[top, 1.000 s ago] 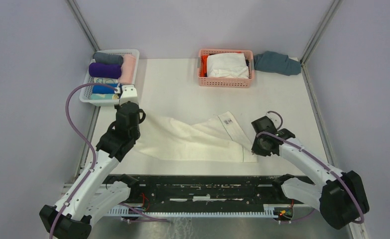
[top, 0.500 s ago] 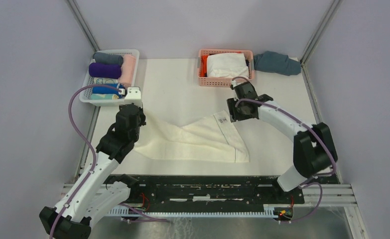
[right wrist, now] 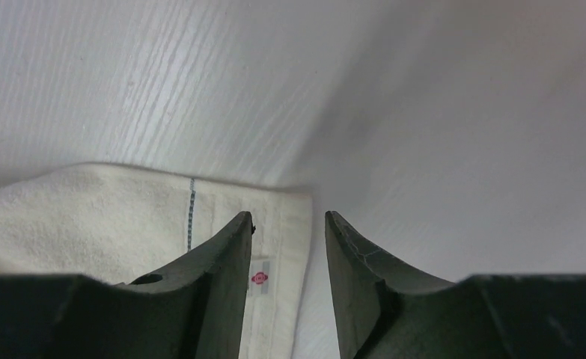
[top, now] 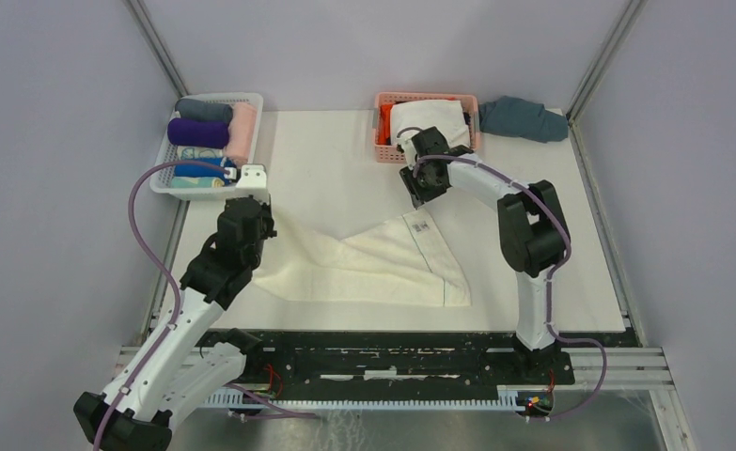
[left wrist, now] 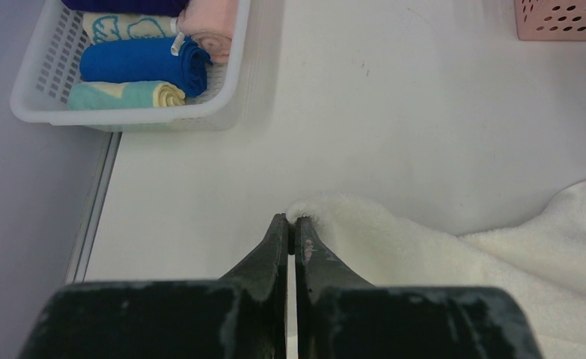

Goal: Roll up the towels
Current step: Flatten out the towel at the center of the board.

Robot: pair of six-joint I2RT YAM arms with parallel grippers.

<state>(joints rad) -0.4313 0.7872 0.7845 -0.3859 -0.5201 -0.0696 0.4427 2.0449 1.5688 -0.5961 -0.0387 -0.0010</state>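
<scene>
The left gripper (left wrist: 293, 224) has its fingers pressed together on a corner of the cream-white towel (top: 364, 268). The pinched tip of cloth peeks out just past the fingertips, and the rest of the towel spreads away to the right of them across the table (top: 326, 160). It lies loosely flat with a diagonal fold, not rolled. Beyond those fingers and to their left stands a white basket (left wrist: 125, 120) holding rolled cloths, among them a blue roll (left wrist: 136, 61) and a pink roll (left wrist: 211, 22). The purple towel (top: 197, 132) lies rolled in the same basket, farther back. The right gripper (right wrist: 288, 221) has its fingers apart with nothing between them. It hangs over the towel's far corner, whose edge runs through the gap while bare table shows under the right finger. A small label (right wrist: 259, 277) with a red mark sits on the cloth just inside the left finger, and a thin blue stitched line (right wrist: 191, 213) runs across the towel farther to that side. In the overhead view, this gripper sits between the towel's corner and the pink basket (top: 427, 155).
</scene>
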